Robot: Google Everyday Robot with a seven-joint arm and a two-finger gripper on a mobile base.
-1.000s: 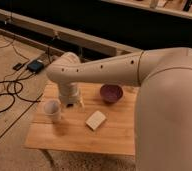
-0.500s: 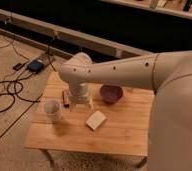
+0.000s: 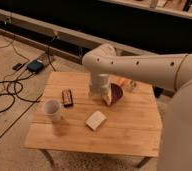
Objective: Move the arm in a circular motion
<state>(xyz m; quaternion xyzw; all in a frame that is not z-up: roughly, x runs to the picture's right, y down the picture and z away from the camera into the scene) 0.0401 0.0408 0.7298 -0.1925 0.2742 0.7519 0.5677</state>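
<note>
The cream-white arm (image 3: pixel 139 65) reaches in from the right across the wooden table (image 3: pixel 134 132). Its thick tube segments carry small dark screw holes. The elbow bends over the table's far middle, and the ribbed wrist (image 3: pixel 99 82) points straight down. The small gripper (image 3: pixel 101 96) hangs well above the tabletop, right beside the left rim of a maroon bowl (image 3: pixel 117 93). I see nothing held in it.
A white cup (image 3: pixel 53 109) stands at the table's left. A small dark flat object (image 3: pixel 67 97) lies behind it. A pale square block (image 3: pixel 95 120) lies near the middle. Cables and a dark box (image 3: pixel 34 66) lie on the floor to the left.
The wrist and gripper have swung right, from near the cup and dark object to beside the maroon bowl. The objects on the table have stayed where they were.
</note>
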